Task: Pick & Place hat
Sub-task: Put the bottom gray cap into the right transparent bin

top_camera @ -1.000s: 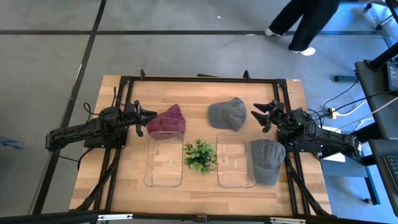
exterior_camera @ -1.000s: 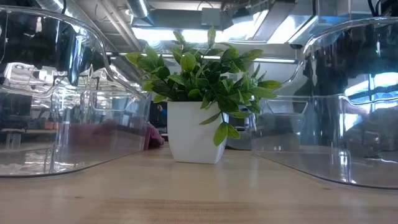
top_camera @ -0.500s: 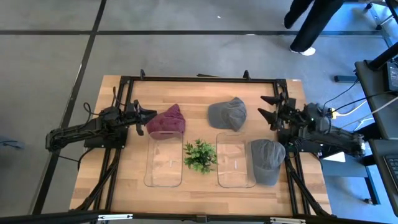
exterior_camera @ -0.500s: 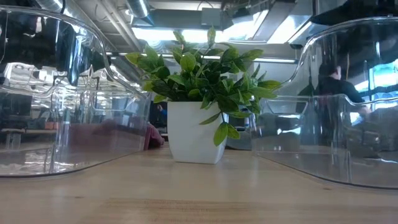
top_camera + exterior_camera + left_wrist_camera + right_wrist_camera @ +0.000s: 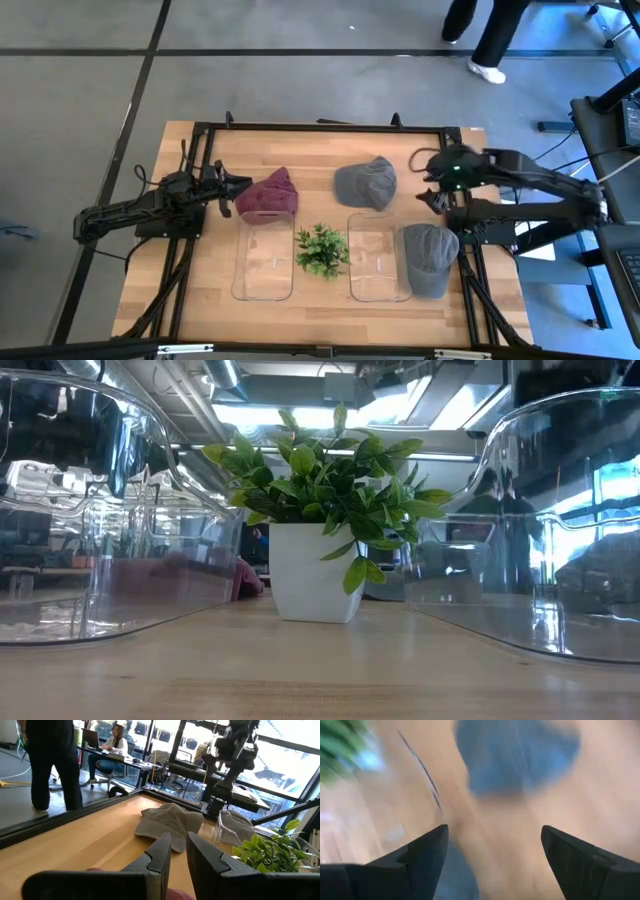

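Note:
A maroon hat (image 5: 268, 195) lies crown up on the table at the left. One grey hat (image 5: 366, 183) lies at the far middle and also shows in the left wrist view (image 5: 170, 822). A second grey hat (image 5: 430, 258) lies at the right, next to the right clear bin (image 5: 378, 262). My left gripper (image 5: 228, 190) is raised at the maroon hat's left edge, its fingers (image 5: 162, 852) almost together. My right gripper (image 5: 428, 180) is open and empty, raised above the table just right of the far grey hat; its wrist view (image 5: 492, 832) looks down on a blurred hat. My left gripper is at the maroon hat's left edge (image 5: 176, 895), which shows below its fingers; I cannot tell whether it touches the hat.
A small potted plant (image 5: 321, 250) stands between two clear bins, the left one (image 5: 265, 262) and the right one. A black frame (image 5: 320, 127) runs along the table's edges. A person (image 5: 490, 35) walks on the floor beyond the far edge.
My right arm has turned at the table's right edge. Its gripper has tipped down toward the table and stays open. The hats have not moved. The person beyond the far edge has walked on.

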Tool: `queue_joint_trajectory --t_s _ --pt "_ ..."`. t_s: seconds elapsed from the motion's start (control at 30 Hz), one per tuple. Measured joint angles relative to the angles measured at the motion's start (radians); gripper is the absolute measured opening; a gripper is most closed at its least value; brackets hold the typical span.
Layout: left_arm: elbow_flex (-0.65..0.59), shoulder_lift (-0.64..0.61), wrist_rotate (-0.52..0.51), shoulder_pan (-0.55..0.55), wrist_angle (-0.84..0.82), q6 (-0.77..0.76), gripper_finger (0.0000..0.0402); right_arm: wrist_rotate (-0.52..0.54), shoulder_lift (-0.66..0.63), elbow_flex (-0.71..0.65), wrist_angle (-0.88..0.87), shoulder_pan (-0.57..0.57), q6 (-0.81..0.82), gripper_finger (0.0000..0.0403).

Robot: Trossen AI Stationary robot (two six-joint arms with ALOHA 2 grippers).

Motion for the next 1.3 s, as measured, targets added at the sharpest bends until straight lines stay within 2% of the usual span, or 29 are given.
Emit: queue_joint_trajectory --t_s 0.17,0.3,0.5,0.73,0.87,1.3 --pt "0.000 0.000 0.000 0.000 0.000 0.000 0.0056 -0.004 0.087 -0.053 -0.167 0.040 0.100 0.0318" --pt "0.000 0.000 0.000 0.000 0.000 0.000 0.0056 -0.049 0.111 -0.142 -0.150 0.095 0.092 0.0318" --pt "0.000 0.000 -0.002 0.000 0.000 0.000 0.0056 -0.056 0.158 -0.140 -0.071 0.152 0.068 0.0318" --pt "0.000 0.000 -0.002 0.000 0.000 0.000 0.0056 -0.105 0.244 -0.140 -0.082 0.194 0.092 0.0318" --pt "0.000 0.000 -0.015 0.000 0.003 0.000 0.0056 -0.120 0.312 -0.140 -0.086 0.207 0.089 0.0318" --pt "0.000 0.000 -0.119 0.000 0.019 0.001 0.0056 -0.287 0.491 -0.141 -0.088 0.209 0.041 0.0313"
